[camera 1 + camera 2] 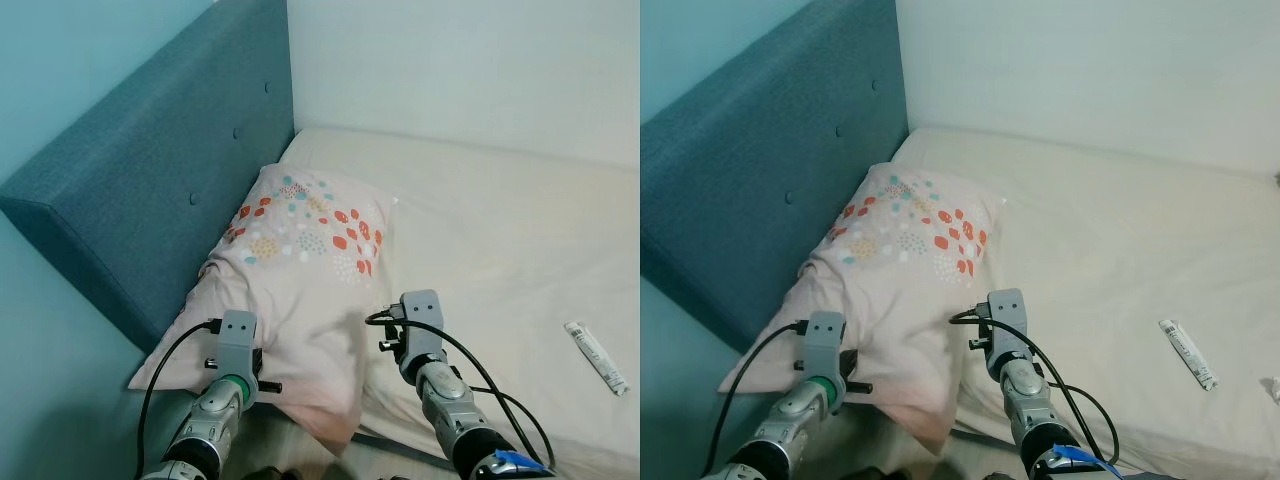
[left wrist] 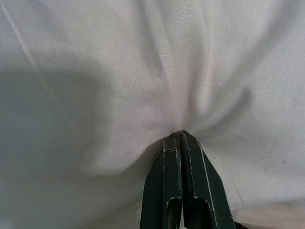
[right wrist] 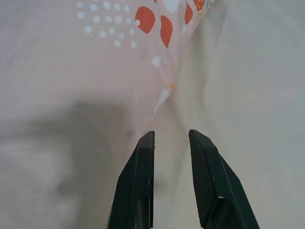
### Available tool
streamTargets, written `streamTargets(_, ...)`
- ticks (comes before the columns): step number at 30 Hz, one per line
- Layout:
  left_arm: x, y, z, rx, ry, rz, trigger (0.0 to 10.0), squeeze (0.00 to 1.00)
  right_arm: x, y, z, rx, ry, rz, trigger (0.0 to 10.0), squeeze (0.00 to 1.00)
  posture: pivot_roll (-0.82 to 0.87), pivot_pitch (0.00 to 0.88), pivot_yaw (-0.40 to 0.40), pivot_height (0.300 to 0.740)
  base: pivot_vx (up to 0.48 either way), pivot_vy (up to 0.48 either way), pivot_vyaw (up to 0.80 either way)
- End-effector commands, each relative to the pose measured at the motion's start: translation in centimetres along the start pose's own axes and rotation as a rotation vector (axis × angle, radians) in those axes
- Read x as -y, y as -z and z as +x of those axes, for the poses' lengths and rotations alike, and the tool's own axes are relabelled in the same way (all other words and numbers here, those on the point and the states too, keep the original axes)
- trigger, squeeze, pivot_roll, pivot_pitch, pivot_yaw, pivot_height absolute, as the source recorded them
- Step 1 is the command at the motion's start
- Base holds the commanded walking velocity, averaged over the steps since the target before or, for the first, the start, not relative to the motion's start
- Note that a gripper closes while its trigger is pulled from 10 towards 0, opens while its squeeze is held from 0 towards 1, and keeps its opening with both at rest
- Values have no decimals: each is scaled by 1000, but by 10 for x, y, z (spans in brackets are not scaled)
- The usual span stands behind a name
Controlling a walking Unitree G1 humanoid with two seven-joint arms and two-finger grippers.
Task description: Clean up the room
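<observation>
Two hands work at the near end of a pink pillow that lies on the bed, its far end against the blue headboard. On the left, the left hand has its fingers pressed together, pinching a fold of the pillow's fabric. Further right, the right hand sits with fingers narrowly parted, holding nothing, at the pillow's edge. Far right, a small white packet lies on the bed.
</observation>
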State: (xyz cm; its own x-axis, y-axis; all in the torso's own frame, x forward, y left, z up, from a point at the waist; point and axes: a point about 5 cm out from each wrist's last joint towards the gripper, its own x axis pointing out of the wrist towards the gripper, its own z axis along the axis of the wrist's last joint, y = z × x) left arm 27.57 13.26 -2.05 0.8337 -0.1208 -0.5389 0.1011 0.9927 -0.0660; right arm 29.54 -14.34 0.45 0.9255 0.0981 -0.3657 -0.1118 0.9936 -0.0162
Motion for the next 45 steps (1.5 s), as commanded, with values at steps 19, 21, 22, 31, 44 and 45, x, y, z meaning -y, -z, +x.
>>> streamTargets(19, -1, 11, -3, -36, -5, -46, 10000, 0, 5, 8, -3, -29, 24, 3, 10000, 0, 82, 0, 96, 740, 0, 0, 0)
streamTargets(21, -1, 11, -2, -38, -3, -49, 10000, 0, 5, 7, -3, -27, 23, 2, 10000, 0, 82, 0, 96, 740, 0, 0, 0)
streamTargets(22, 1, 10, -2, -38, -3, -58, 10000, 0, 7, 5, -2, -24, 23, -1, 10000, 0, 87, 0, 86, 740, 0, 0, 0)
streamTargets(31, 2, 11, -2, -51, -9, -95, 10000, 0, 9, 4, -1, -29, 15, -9, 10000, 0, 93, 0, 80, 740, 0, 0, 0)
streamTargets(44, 0, 11, -1, -62, -13, -80, 10000, 0, 7, 3, 0, -36, 5, -7, 10000, 0, 97, 0, 77, 740, 0, 0, 0)
streamTargets(45, 0, 10, -1, -58, -14, -69, 10000, 0, 6, 4, 0, -40, -1, -9, 10000, 0, 97, 0, 71, 740, 0, 0, 0)
